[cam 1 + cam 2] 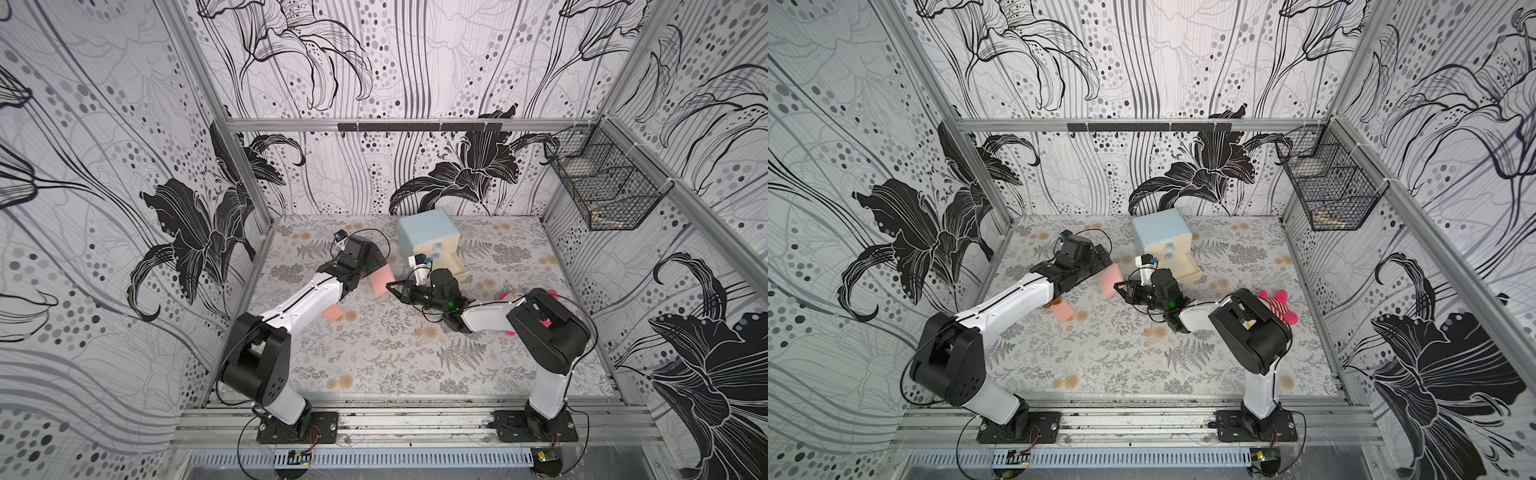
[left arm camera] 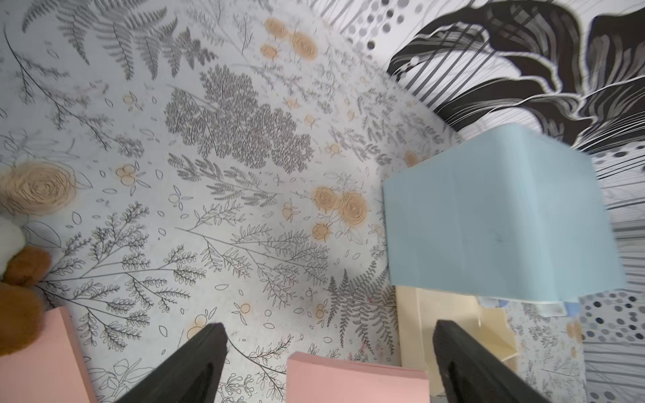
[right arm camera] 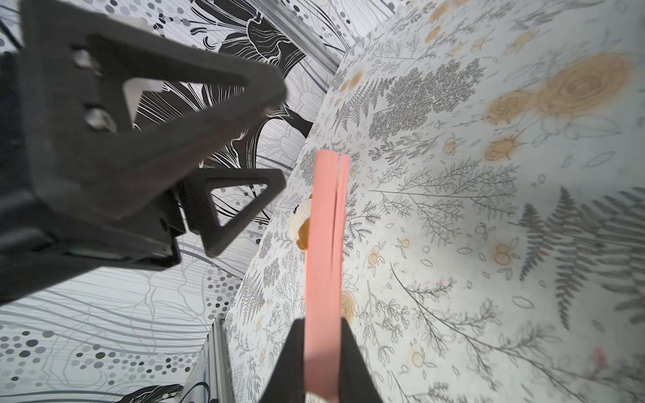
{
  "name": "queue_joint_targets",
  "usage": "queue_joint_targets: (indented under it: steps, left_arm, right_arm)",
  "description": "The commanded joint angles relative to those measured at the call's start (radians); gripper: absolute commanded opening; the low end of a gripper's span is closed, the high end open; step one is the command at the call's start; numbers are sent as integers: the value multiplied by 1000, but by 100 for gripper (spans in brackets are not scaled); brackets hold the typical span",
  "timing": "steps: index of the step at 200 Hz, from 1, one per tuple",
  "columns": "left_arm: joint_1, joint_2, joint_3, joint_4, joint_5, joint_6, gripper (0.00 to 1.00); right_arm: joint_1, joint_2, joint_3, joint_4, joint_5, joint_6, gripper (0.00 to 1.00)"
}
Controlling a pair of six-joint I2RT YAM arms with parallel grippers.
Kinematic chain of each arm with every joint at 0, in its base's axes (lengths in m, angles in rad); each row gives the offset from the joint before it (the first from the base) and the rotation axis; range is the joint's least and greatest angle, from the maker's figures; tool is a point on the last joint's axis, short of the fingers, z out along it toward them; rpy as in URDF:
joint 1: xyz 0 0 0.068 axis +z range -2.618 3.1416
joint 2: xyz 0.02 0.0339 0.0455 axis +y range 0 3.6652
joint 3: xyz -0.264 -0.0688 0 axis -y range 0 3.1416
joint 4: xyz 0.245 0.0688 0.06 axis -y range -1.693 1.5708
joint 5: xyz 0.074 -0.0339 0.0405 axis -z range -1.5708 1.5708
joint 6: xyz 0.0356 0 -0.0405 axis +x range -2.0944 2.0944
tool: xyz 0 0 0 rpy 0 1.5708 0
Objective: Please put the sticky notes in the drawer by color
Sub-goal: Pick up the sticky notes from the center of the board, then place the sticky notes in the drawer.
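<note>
Pinching pink pad point(image 3: 323, 226) by edge in right tool point(image 3: 321, 326), for sliding into open bottom drawer point(image 1: 457, 268). Holding left tool point(image 2: 330, 328) wide open, not touching pad.

We find the held pink pad point(image 1: 381, 281) point(image 1: 1111, 280) point(image 3: 324, 244) pinched across its thickness in the closed right claw point(image 3: 321, 324), just beside the chest's front. It is a pastel square, and its sheets part slightly at the free end. The second pink pad point(image 1: 333, 312) point(image 1: 1064, 311) lies flat on the surface point(image 1: 374, 357), well apart from the chest and partly covered from above. The chest point(image 1: 428, 232) point(image 1: 1160, 230) point(image 2: 488, 223) is a light blue cube with cream fronts and round blue knobs point(image 1: 436, 245). It stands upright near the back, turned askew. We see its lowest drawer point(image 1: 459, 268) point(image 1: 1190, 270) pulled out, with the two above it shut.
</note>
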Motion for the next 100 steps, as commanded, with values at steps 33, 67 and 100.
queue_joint_targets:
  steps: [33,67,100]
  left_arm:
    - [3,-153,-219,407,6,281,100]
    - [1,-180,-334,625,71,417,100]
    - [-8,-148,-440,899,234,454,97]
  right_arm:
    - [-62,-246,-185,-94,117,-44,0]
    - [-156,-384,-281,-192,109,-17,0]
    - [-240,-381,-266,-216,29,84,0]
